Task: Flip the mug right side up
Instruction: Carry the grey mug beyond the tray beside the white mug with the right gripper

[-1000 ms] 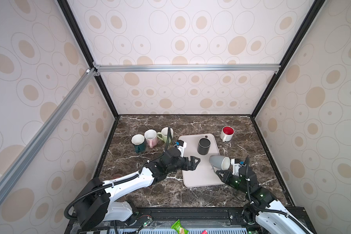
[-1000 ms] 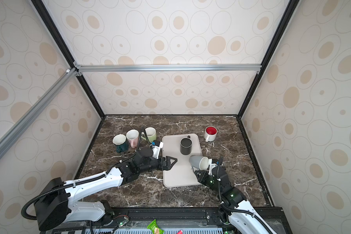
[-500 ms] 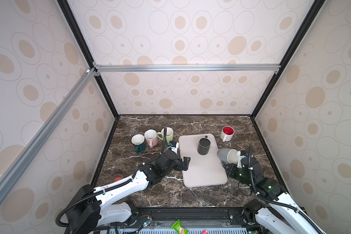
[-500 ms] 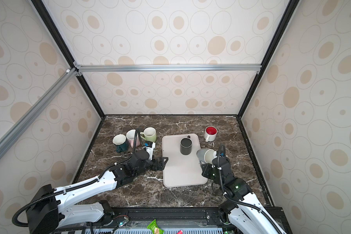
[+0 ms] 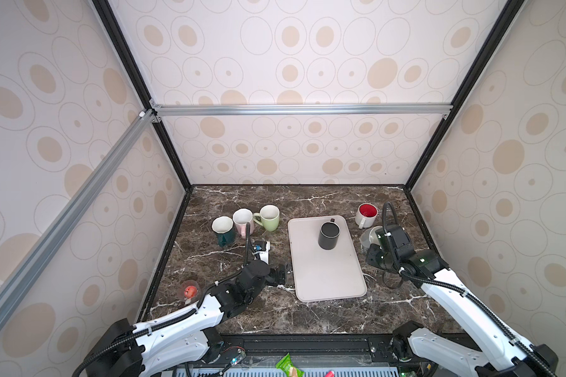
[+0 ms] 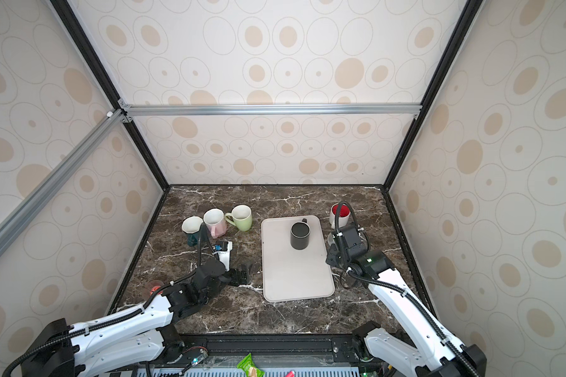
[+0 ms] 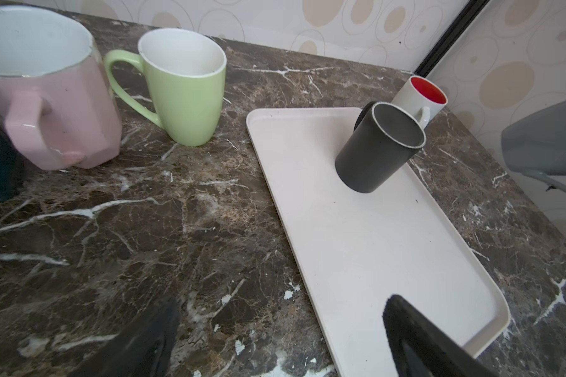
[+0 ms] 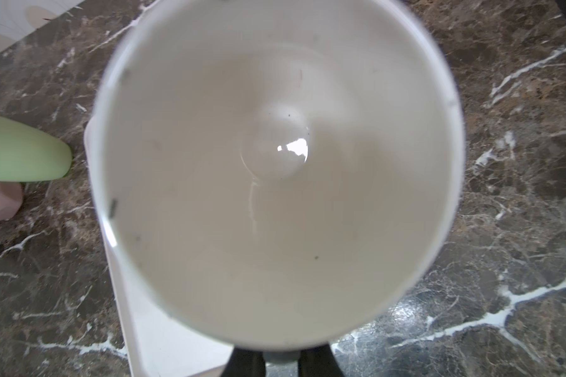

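Our right jaws clench the grey, white-lined ceramic mug (image 8: 275, 196), mouth nearly up; next we set it upright on the dark marble table (image 5: 307, 313); left jaws gape

A black mug (image 5: 329, 235) stands upright on the white tray (image 5: 328, 277).

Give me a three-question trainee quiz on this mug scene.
1. True or false: the black mug stands upright on the tray.
2. The left end effector is: A) open and empty; B) shut on the tray; C) shut on the black mug.
3. Fill in: the right end effector holds the ____ mug.
Key: 1 true; 2 A; 3 grey mug.
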Tool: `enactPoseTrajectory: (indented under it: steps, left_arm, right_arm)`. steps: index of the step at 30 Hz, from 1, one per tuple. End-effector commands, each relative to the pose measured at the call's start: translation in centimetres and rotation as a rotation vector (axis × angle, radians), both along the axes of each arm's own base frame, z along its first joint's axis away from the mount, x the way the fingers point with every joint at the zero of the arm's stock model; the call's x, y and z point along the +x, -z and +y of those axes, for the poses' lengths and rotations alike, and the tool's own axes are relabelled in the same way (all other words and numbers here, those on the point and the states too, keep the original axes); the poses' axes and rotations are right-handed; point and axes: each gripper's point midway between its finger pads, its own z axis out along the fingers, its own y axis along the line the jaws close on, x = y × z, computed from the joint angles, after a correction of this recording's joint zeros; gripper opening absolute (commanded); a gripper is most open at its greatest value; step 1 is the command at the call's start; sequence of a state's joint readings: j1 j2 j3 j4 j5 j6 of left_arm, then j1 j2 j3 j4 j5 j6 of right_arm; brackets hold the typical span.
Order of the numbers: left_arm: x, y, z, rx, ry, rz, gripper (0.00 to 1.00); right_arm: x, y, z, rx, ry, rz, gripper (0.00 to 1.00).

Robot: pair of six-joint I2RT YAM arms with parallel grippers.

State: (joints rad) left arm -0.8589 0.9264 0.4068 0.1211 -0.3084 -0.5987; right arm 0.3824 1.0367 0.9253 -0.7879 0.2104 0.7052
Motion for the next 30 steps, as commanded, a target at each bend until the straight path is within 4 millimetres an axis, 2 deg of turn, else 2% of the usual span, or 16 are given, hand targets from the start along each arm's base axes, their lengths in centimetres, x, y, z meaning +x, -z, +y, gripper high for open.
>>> enactPoseTrajectory:
  steps: [1,7,13,22,30]
  left_arm:
    - [0.3,-1.6,1.0,-0.020,-0.038,-0.073,0.98]
    - [-0.4,-0.6,1.9,-0.025,-0.041,-0.074,0.98]
    - [-0.7,-0.4,1.5,-0.041,-0.014,-0.065,0.98]
    - [-0.7,-0.3,2.1,-0.029,-0.035,-0.075,0.98]
    - [-0.7,0.0,2.4,-0.030,-0.050,-0.071,0.98]
  right_arm:
    - [1.5,-1.3,-1.9,-0.060,0.055,-0.029,0.00]
    - [3.5,-0.4,-5.3,-0.051,0.145,0.016,0.00]
    - [6.3,0.6,-8.1,-0.083,0.177,0.081,0.00]
    - [12.4,1.5,-9.7,-0.079,0.175,0.082,0.00]
    - [15.7,2.8,-10.8,-0.088,0.187,0.176,0.00]
